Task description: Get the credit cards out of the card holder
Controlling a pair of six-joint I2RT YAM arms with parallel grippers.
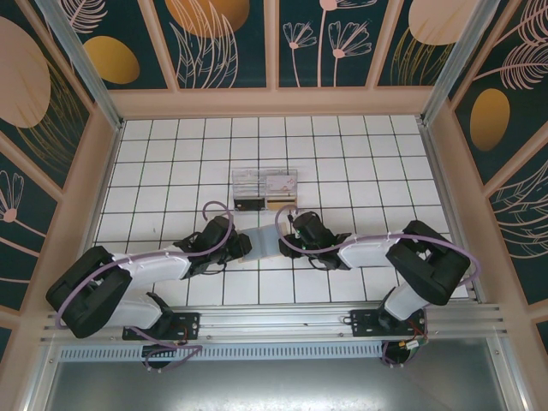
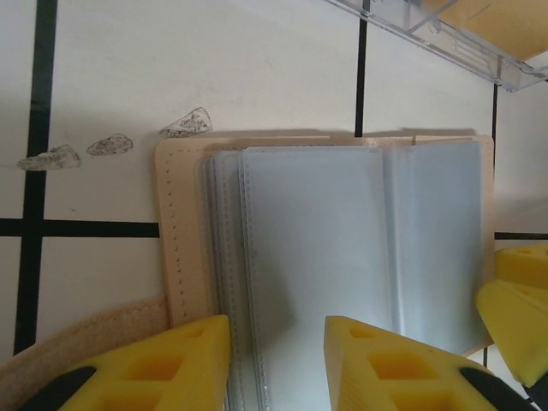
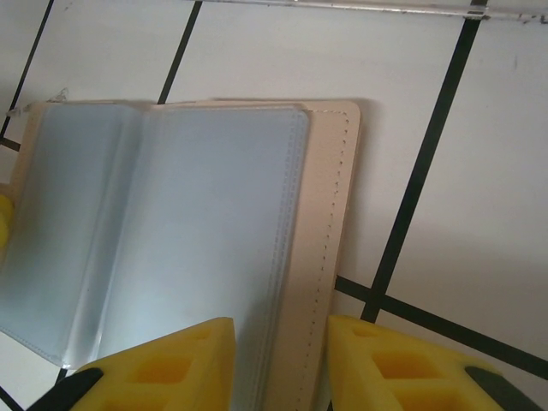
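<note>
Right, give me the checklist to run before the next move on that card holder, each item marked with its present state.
1. Card holder lies open and flat on the table: ok.
2. Left gripper sits over the holder's left half, fingers either side of the sleeve edges: ok.
3. Right gripper sits over the holder's right edge: ok.
4. Either gripper has a firm hold on the holder: cannot tell; both sets of jaws stand apart.
5. Credit cards located inside the sleeves: cannot tell; the plastic is cloudy.
6. Clear box stands apart from the holder: ok.
</note>
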